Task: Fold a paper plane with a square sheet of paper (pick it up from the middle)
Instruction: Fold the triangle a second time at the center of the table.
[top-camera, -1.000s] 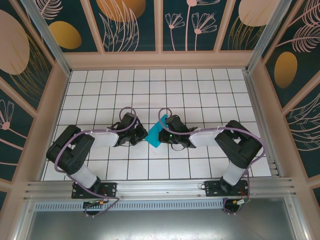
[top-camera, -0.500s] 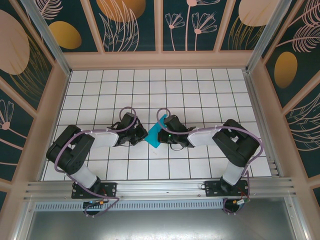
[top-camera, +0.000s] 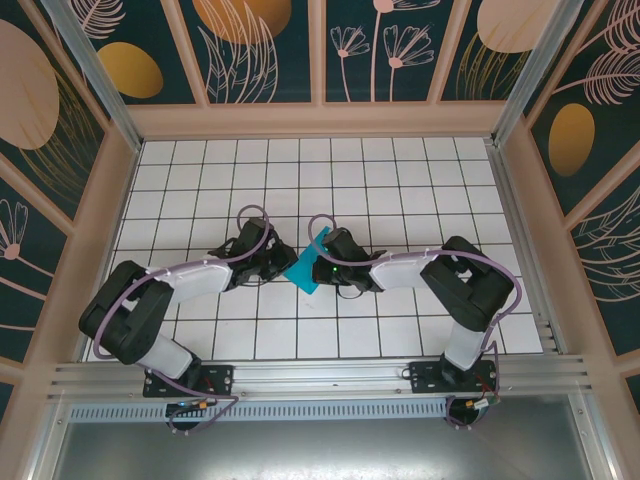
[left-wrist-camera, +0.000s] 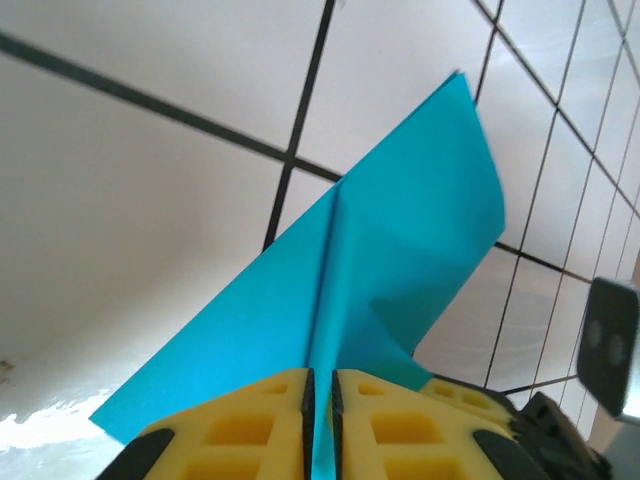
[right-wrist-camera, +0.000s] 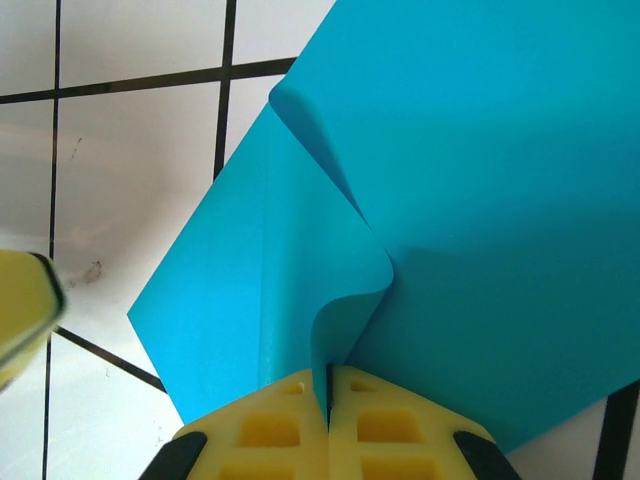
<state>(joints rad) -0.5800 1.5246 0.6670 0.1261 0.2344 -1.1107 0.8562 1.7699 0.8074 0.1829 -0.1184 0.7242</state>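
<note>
1. The square sheet of paper (top-camera: 306, 271), partly folded, sits between both pincers.
2. Its crease lies between the left pincer's closing fingers, a curled fold is pinched by the right pincer (right-wrist-camera: 328, 395).
3. The left arm has just risen a little.

The thin teal-blue square sheet of paper (right-wrist-camera: 480, 200) looks matt and smooth, the yellow plastic finger pads (right-wrist-camera: 270, 430) dull, the white tiled tabletop (left-wrist-camera: 150, 250) faintly glossy.

The sheet of paper (left-wrist-camera: 400, 250) disappears between the left fingers (left-wrist-camera: 240, 425), themselves cropped at the bottom; beyond the right fingers (right-wrist-camera: 270, 430) it runs off-frame.
</note>
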